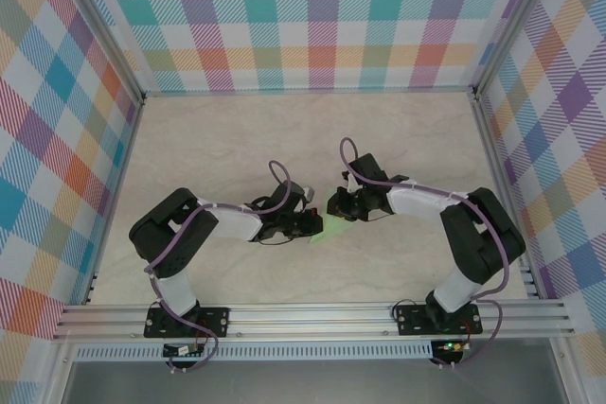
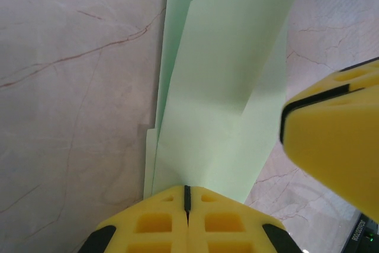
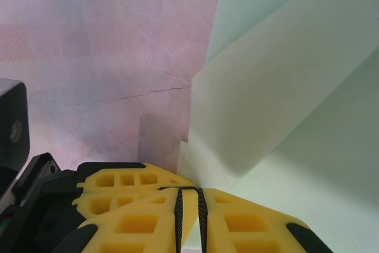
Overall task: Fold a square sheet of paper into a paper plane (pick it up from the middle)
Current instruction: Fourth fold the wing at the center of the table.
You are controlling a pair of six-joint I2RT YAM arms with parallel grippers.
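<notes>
The pale green sheet of paper (image 1: 329, 230), creased into overlapping layers, sits at mid-table between the left gripper (image 1: 314, 225), reaching in from 9 o'clock, and the right gripper (image 1: 343, 207), reaching in from 3 o'clock. In the left wrist view the left tool is clamped tight on the sheet's near edge, and the folded strip runs toward 12 o'clock. The right tool is beside the paper but not holding it, jaws almost touching, and the layers fan toward 1 o'clock over the marble table (image 3: 89, 57)

Folded paper (image 2: 225, 87) cut off at left wrist view's top
</notes>
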